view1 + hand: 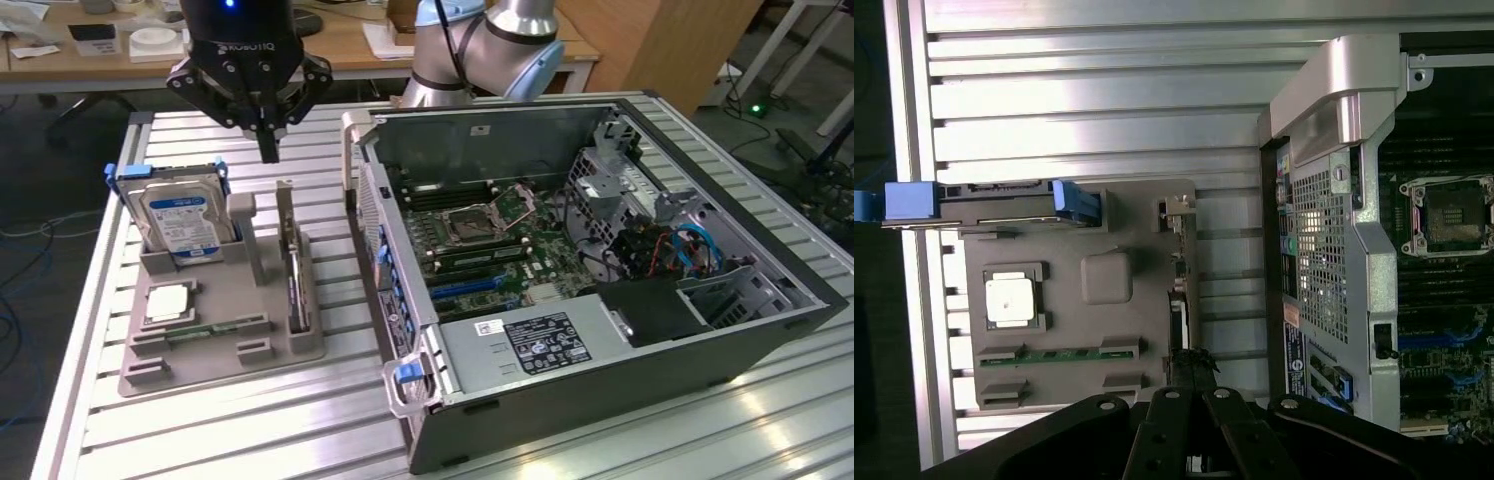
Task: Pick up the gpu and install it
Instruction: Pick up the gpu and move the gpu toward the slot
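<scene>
The gpu [296, 288] stands on edge in a slot of the grey holder tray [200, 372], a slim dark card with a greyish metal bracket at its far end. From the wrist it appears edge-on as a thin dark strip [1178, 300]. My gripper [268, 152] hangs in the air above the far end of the tray, roughly in line with the card and well clear of it. Its fingers are shut together with nothing between them. The fingertips [1190, 368] show dark over the card's near end in the wrist view.
An open computer case [747, 330] lies at the exterior view's right, motherboard [494, 250] exposed. The tray also holds an upright hard drive [187, 222], a square processor [171, 302] and a green memory stick [214, 327]. All rest on a slatted aluminium table [240, 430].
</scene>
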`<state>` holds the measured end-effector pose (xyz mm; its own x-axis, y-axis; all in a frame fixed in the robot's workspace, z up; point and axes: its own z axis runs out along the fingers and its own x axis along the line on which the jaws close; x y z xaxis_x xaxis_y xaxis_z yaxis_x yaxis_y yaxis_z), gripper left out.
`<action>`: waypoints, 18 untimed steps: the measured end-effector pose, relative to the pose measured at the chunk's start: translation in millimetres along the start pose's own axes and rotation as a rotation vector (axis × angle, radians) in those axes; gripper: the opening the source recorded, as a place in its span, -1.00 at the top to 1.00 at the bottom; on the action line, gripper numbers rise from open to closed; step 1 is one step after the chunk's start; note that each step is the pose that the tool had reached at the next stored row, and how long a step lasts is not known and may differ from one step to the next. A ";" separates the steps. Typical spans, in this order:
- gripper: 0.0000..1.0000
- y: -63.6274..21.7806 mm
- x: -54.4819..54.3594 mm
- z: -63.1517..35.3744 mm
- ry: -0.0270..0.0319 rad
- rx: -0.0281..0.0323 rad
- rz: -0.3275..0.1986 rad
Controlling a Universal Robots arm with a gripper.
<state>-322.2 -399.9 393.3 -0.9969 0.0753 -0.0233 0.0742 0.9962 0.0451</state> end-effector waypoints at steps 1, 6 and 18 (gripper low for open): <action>0.79 0.0 0.0 0.0 0.0000 0.0000 0.000; 0.54 0.0 0.0 0.0 0.0000 0.0000 0.000; -0.18 -0.3 0.1 0.4 0.0008 0.0000 0.000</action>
<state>-322.3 -400.2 392.9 -0.9969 0.0749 -0.0225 0.0738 0.9963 0.0450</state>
